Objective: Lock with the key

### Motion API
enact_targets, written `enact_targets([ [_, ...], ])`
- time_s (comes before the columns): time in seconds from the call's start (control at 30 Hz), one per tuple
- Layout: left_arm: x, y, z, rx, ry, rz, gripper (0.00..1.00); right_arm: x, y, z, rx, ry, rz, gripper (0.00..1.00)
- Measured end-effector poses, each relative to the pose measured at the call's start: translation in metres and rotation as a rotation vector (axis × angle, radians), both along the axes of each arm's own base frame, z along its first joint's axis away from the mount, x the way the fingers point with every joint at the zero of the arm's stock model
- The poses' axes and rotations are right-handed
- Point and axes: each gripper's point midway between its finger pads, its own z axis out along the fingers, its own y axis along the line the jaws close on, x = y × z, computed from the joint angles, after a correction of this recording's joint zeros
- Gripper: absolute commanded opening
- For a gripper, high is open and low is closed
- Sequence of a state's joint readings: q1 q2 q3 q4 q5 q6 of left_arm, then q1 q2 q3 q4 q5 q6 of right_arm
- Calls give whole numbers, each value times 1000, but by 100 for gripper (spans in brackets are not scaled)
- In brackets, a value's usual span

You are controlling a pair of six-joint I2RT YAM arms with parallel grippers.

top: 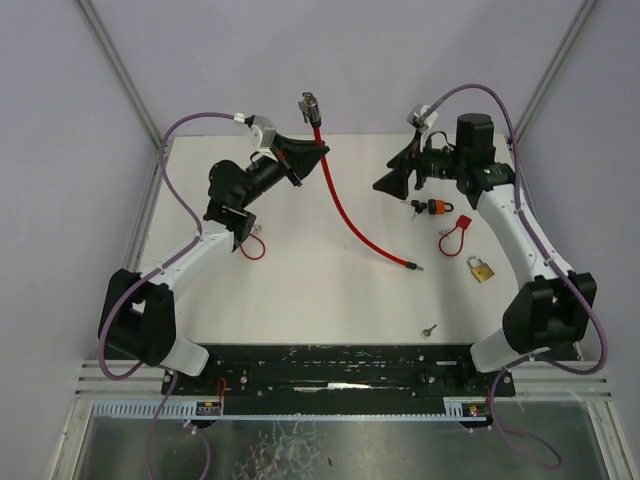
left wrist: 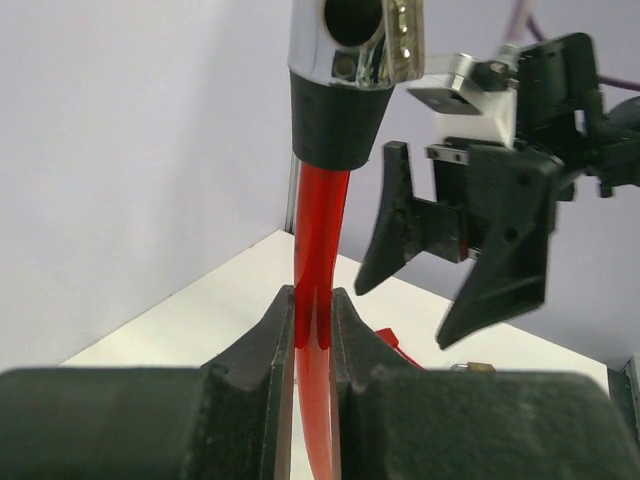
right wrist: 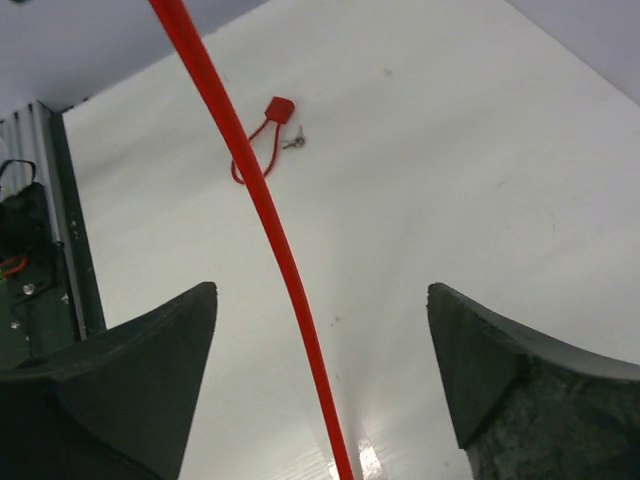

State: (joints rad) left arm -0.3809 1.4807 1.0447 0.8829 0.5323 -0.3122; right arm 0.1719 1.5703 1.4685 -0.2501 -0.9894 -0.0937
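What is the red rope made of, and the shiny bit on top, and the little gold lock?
The red cable looks glossy and slightly see-through, probably a plastic coating over wire, since it bends and shines. Its head is mirror-bright, likely chromed metal, with a dull black collar below. The padlock is yellowish like brass, but it is too small to be sure.

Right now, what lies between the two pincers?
The red cable held by the left pincer runs down there, over bare table; the top view shows it.

Left hand (left wrist: 312, 300) clamped — right hand (right wrist: 320, 292) spread.
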Motion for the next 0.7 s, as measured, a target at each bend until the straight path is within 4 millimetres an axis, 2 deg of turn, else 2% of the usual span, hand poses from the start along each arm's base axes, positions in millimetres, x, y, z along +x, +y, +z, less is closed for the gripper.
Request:
enact_targets([
  [0.13,1,-2,-6,14,23,-1,1,-20,-18,-17,-84,-87,-40,100],
  [0.23,1,-2,-10,24,34,0,1,-32,-29,-26,-43,-94,-51,100],
  [0.37,0,-4,-15,41,55,1,1,-34,-47,-48,38,-51,-55,100],
  [0.47,-2,-5,-17,53,71,4,1,-39,-47,-66,16,-32,-47,100],
  [0.53,-2,-7,-19,62,84,11,1,-36,-45,-69,-26,-62,-55,100],
  [0.7,3,-12,-29,103,128,60,1,-12,-55,-79,-202,-147,-179,100],
])
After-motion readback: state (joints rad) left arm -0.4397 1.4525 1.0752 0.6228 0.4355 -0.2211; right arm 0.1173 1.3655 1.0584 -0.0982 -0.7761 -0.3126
